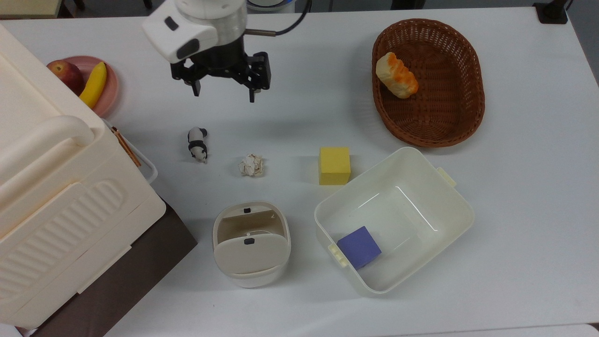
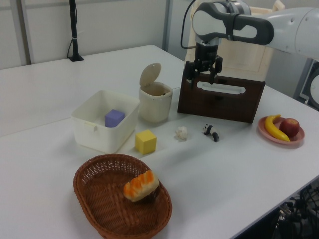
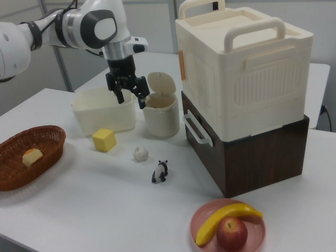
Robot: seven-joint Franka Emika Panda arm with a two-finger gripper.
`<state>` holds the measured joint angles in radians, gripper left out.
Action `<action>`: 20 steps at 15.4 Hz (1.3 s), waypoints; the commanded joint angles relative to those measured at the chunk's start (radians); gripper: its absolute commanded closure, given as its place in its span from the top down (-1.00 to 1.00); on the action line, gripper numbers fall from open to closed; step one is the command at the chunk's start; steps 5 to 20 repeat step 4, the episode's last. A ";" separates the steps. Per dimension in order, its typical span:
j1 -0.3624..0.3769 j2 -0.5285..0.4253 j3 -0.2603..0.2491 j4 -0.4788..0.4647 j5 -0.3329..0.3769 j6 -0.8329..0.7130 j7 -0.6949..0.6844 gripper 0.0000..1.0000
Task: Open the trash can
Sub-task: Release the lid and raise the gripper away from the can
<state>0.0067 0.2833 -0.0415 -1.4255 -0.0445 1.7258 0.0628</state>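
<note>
1. Seen in the top view, the tool (image 1: 223, 93) hangs empty near the tabletop's (image 1: 514, 187) far edge, its fingers (image 1: 252, 96) spread well apart. The bin (image 1: 251, 244) sits toward the near edge, well apart from the tool and almost straight below it in the top view. Its lid (image 1: 249, 252) is tipped up on the near side, leaving the cavity open toward the tool. A panda (image 1: 197, 143) and a paper ball (image 1: 252, 164) lie between tool and bin; a tub (image 1: 449, 206) stands just beside the bin on the top view's right.

2. As the left view has it, the tool (image 2: 203, 77) hangs high in front of the brown box (image 2: 219, 102), to the left view's right of the bin (image 2: 155, 102). The lid (image 2: 149, 74) stands nearly upright at the bin's left rim, hinged on the side away from the tool.

3. From the right view, the tool (image 3: 128, 96) hovers at about lid height, just to the right view's left of the bin (image 3: 161, 116), with a clear gap between the fingers (image 3: 142, 101). The lid (image 3: 160, 83) is raised, so I judge the opening done; any coming move only needs to stay clear of the upright lid.
</note>
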 commanded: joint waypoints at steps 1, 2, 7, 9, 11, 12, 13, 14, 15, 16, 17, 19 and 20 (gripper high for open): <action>-0.011 -0.042 -0.008 -0.032 0.028 -0.012 -0.014 1.00; -0.011 -0.047 -0.008 -0.032 0.029 -0.011 -0.012 1.00; -0.011 -0.047 -0.008 -0.032 0.029 -0.008 -0.009 1.00; -0.011 -0.047 -0.008 -0.032 0.029 -0.008 -0.009 1.00; -0.011 -0.047 -0.008 -0.032 0.029 -0.008 -0.009 1.00; -0.011 -0.047 -0.008 -0.032 0.029 -0.008 -0.009 1.00; -0.011 -0.047 -0.008 -0.032 0.029 -0.008 -0.009 1.00; -0.011 -0.047 -0.008 -0.032 0.029 -0.008 -0.009 1.00; -0.011 -0.047 -0.008 -0.032 0.029 -0.008 -0.009 1.00; -0.011 -0.047 -0.008 -0.032 0.029 -0.008 -0.009 1.00; -0.011 -0.047 -0.008 -0.032 0.029 -0.008 -0.009 1.00; -0.011 -0.047 -0.008 -0.032 0.029 -0.008 -0.009 1.00; -0.011 -0.047 -0.008 -0.032 0.029 -0.008 -0.009 1.00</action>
